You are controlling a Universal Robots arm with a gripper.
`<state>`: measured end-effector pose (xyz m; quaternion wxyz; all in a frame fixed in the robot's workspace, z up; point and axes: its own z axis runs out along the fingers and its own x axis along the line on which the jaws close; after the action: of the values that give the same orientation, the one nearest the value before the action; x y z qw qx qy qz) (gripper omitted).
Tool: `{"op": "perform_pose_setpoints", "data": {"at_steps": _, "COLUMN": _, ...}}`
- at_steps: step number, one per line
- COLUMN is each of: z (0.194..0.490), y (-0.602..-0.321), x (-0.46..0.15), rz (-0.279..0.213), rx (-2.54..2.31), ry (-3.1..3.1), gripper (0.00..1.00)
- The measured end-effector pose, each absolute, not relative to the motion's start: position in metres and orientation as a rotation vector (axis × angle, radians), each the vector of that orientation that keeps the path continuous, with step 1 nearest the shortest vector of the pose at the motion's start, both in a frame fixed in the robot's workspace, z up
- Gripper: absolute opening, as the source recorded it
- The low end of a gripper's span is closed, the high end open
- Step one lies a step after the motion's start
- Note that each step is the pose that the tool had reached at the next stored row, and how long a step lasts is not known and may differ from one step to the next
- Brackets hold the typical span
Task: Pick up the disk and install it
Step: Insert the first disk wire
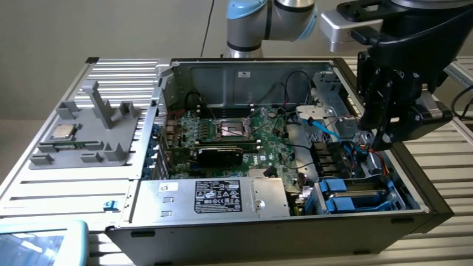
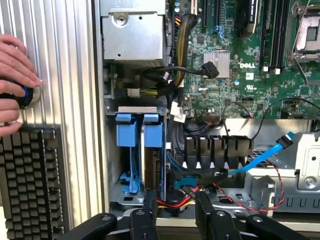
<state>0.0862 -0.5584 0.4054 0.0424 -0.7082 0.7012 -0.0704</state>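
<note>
1. A robot arm's gripper (image 2: 175, 201) hangs over the drive-bay corner of an open computer case (image 1: 296, 228). Its 2 black fingers are parted about halfway, and nothing is held between them.
2. The disk (image 1: 356, 193) sits in that bay inside its blue carrier, just beside the power-supply box (image 1: 214, 197). It is near the fingertips but not touching them.
3. The disk looks dense and rigid, probably weighty for its bulk. Its smooth metal shell is likely to slide under hard pads, and a knock or drop could damage it.
4. The blue plastic rails and end tabs look like the safest hold. They should give slightly under pressure, and gripping them keeps the fingers off the labelled face.
5. A blue flat cable (image 2: 265, 156) and thin red wires (image 2: 235, 200) trail loose and limp close to the bay, so they could snag.
6. The rest of the scene is hard surfaces: folded sheet-steel walls, a green motherboard (image 2: 235, 75) studded with components, and a ribbed aluminium table (image 2: 65, 100).
7. A person's hand (image 2: 15, 65) rests on that table at a blue-ringed knob, well apart from the case.
</note>
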Motion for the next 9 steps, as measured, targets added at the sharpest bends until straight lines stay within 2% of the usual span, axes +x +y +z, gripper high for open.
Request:
{"op": "perform_pose_setpoints", "data": {"at_steps": 5, "z": 0.403, "y": -0.561, "x": 0.086, "rz": -0.175, "rx": -2.22, "ry": 2.127, "gripper": 0.44}}
{"op": "perform_pose_setpoints", "data": {"at_steps": 9, "z": 0.402, "y": -0.575, "x": 0.086, "rz": -0.138, "rx": -2.237, "ry": 2.142, "gripper": 0.44}}
